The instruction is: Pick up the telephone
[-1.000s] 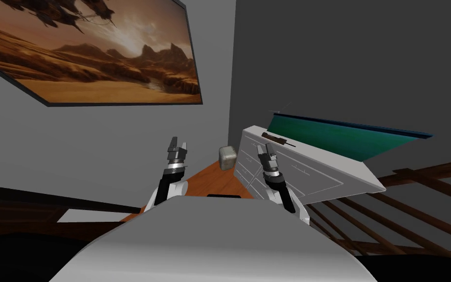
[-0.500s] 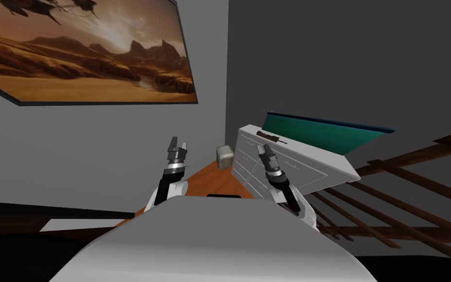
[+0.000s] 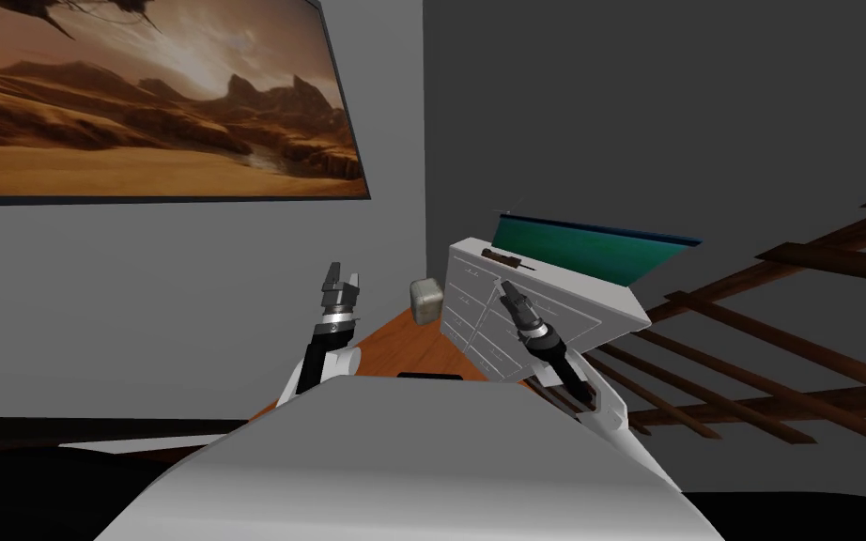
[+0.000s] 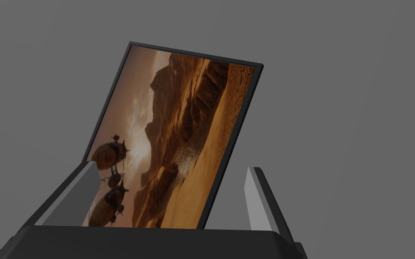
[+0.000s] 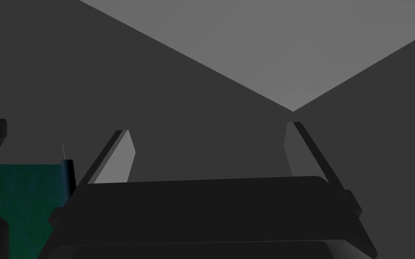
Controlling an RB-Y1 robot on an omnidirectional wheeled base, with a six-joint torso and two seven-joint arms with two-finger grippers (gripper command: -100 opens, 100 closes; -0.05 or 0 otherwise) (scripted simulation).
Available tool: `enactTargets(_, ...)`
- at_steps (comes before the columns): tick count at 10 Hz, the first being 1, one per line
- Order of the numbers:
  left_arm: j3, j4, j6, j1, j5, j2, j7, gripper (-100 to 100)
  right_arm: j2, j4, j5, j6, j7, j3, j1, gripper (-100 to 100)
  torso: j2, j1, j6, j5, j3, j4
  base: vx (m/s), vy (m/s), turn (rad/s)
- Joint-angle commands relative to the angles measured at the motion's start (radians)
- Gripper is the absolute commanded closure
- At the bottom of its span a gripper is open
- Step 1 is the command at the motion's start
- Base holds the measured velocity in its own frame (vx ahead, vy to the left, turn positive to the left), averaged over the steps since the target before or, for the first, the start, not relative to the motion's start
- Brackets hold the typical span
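Observation:
The telephone [image 3: 501,255] is a slim dark brown handset lying on top of a white chest of drawers [image 3: 563,315] in the head view. My right gripper [image 3: 506,289] [image 5: 207,128] hovers in front of the drawer fronts, just below the telephone, open and holding nothing. My left gripper [image 3: 340,279] [image 4: 171,167] is raised further left, before the grey wall, and is open and empty too.
A green panel [image 3: 591,249] [image 5: 26,202] stands behind the chest. A small grey cube [image 3: 427,301] sits on an orange-brown surface [image 3: 403,343] left of the chest. Brown wooden rails [image 3: 750,376] slant at the right. A large framed desert picture [image 3: 140,113] hangs on the wall.
The whole head view has slid left, so I have turned to the right. My right forearm has swung outward to the right, while its gripper stays near the drawer fronts. The left arm holds still.

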Motion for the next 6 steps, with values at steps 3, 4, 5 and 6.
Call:
enactTargets(3, 0.000, 0.000, 0.000, 0.000, 0.000, 0.000, 0.000, 0, -0.011, 0.003, 0.004, -0.003, -0.001, -0.003, -0.002, -100, -0.001, 0.002, 0.000, 0.000, -0.001, 0.000, 0.003, 0.003, 0.009)
enactTargets(4, 0.000, 0.000, 0.000, 0.000, 0.000, 0.000, 0.000, 0, -0.011, 0.003, 0.004, -0.003, -0.001, -0.003, -0.002, -100, -0.001, 0.002, 0.000, 0.000, -0.001, 0.000, -0.009, -0.011, -0.032)
enactTargets(5, 0.000, 0.000, 0.000, 0.000, 0.000, 0.000, 0.000, 0, -0.011, 0.003, 0.004, -0.003, -0.001, -0.003, -0.002, -100, -0.001, 0.001, 0.000, 0.000, 0.000, 0.000, 0.000, 0.000, 0.000)
enactTargets(6, 0.000, 0.000, 0.000, 0.000, 0.000, 0.000, 0.000, 0, -0.011, 0.003, 0.004, -0.003, -0.001, -0.003, -0.002, -100, -0.001, 0.001, 0.000, 0.000, -0.001, 0.000, 0.006, 0.007, 0.020)
